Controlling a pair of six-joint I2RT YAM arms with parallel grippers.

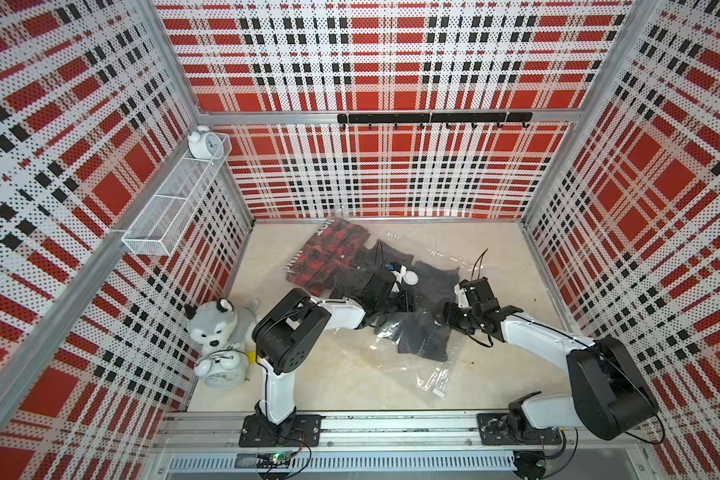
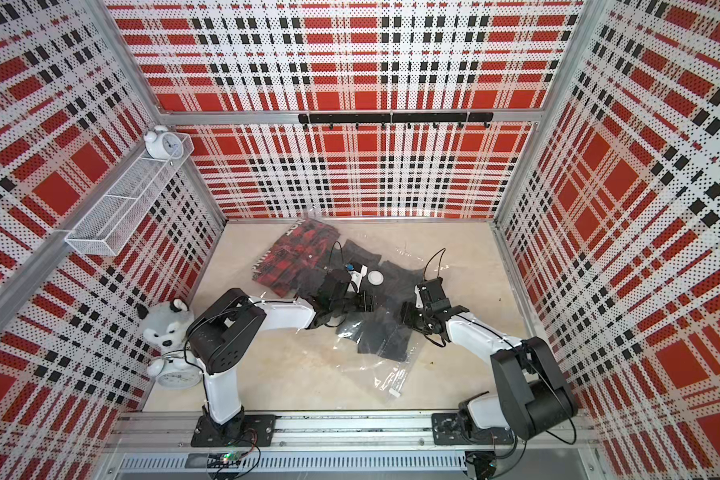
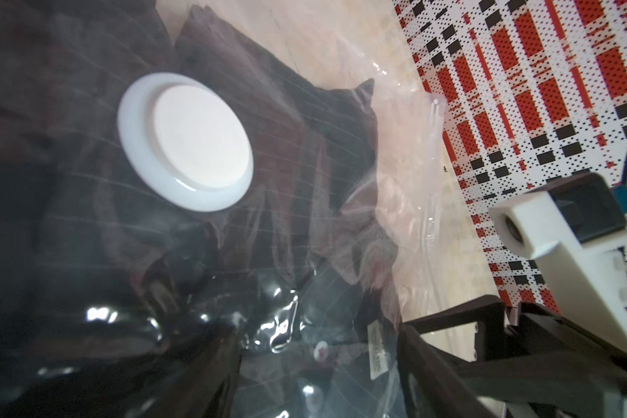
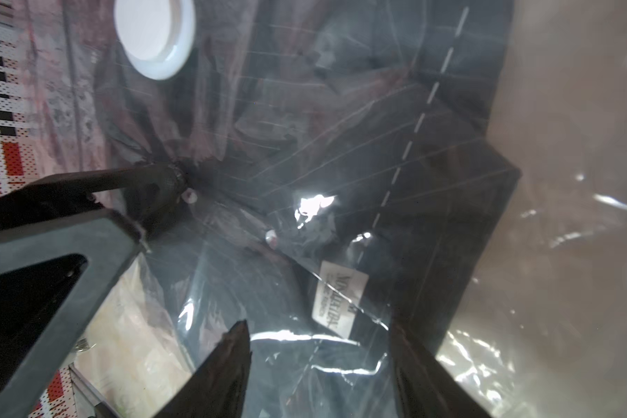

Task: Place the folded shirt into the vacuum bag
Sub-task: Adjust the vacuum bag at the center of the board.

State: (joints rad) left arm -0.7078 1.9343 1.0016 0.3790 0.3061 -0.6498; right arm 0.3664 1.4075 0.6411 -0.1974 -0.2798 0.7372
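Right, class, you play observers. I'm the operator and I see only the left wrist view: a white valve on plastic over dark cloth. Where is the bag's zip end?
Observer: The slider sits at the near end of the bag, well away from the valve, in both top views.
Operator: What's at the far end?
Observer: A red plaid cloth lies there. I can't tell whether it's inside the bag.
Operator: And the right gripper?
Observer: The right gripper has its jaws apart, over the label of the shirt, which is seen through the plastic.
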